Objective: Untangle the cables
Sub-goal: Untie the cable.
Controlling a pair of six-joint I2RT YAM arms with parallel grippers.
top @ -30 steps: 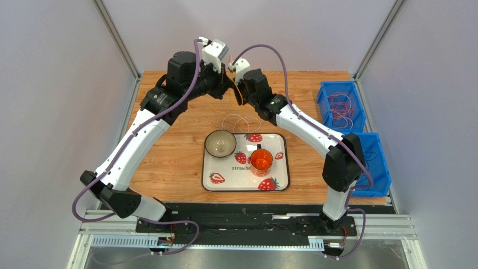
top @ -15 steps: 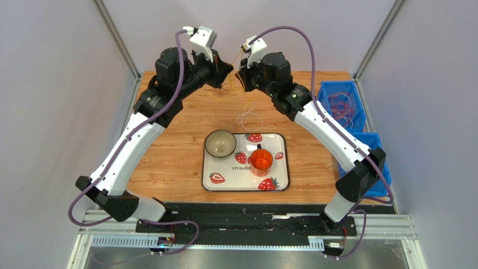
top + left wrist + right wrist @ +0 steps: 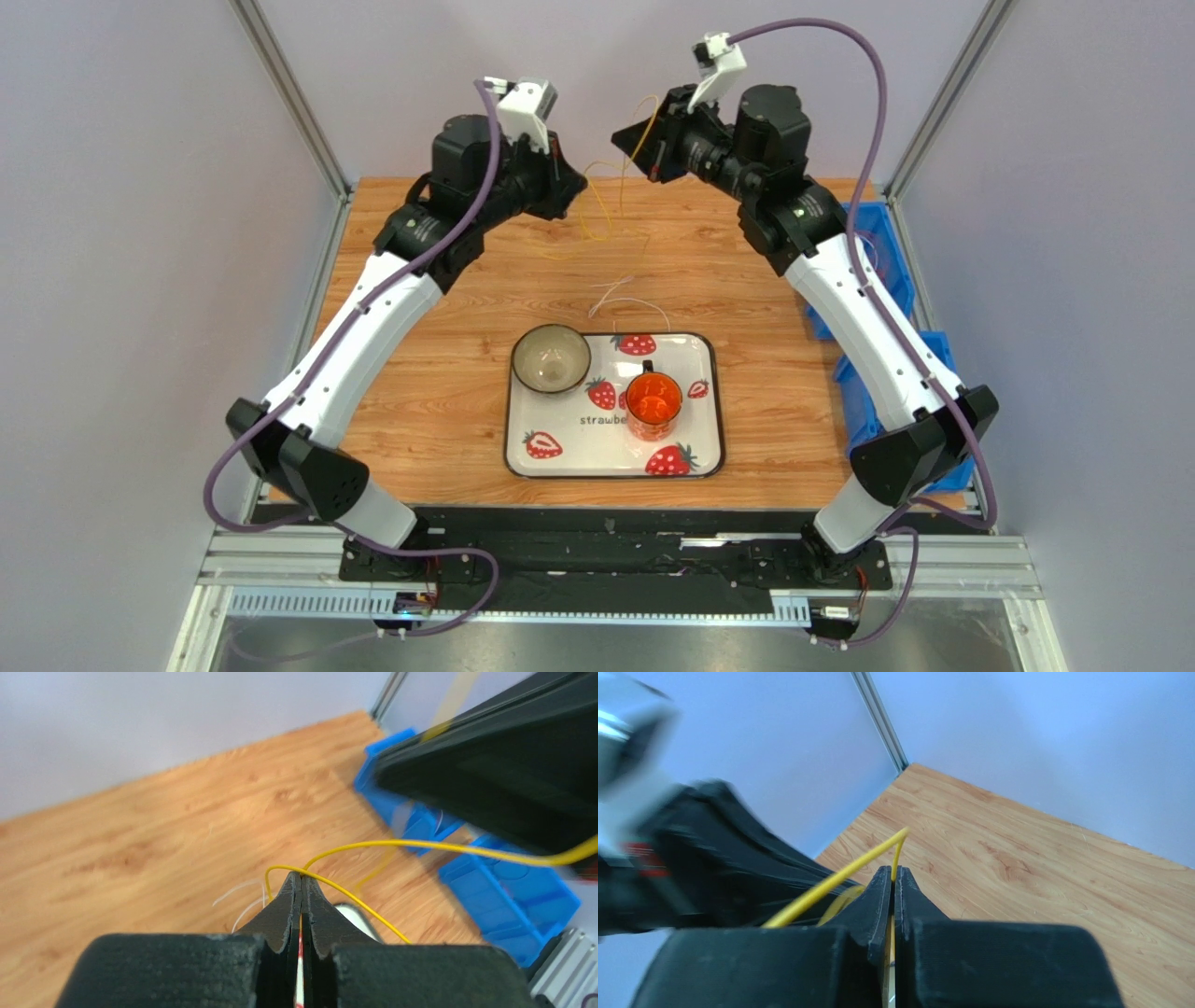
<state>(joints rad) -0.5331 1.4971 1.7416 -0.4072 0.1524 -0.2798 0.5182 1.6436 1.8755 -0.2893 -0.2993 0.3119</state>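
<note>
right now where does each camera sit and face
top external: above and behind the bases, looking down on table, tray, left arm and right arm.
left wrist: on the left arm, looking past its shut left claw toward the blue bins; right arm upper right.
right wrist: on the right arm, looking past its shut right claw at the table's corner; left arm blurred left.
shared: both wrist views show the yellow cable pinched.

Yellow cable (image 3: 836,878) between closed jaws, wooden table (image 3: 1046,882) below, blurred black arm (image 3: 703,861) alongside.
</note>
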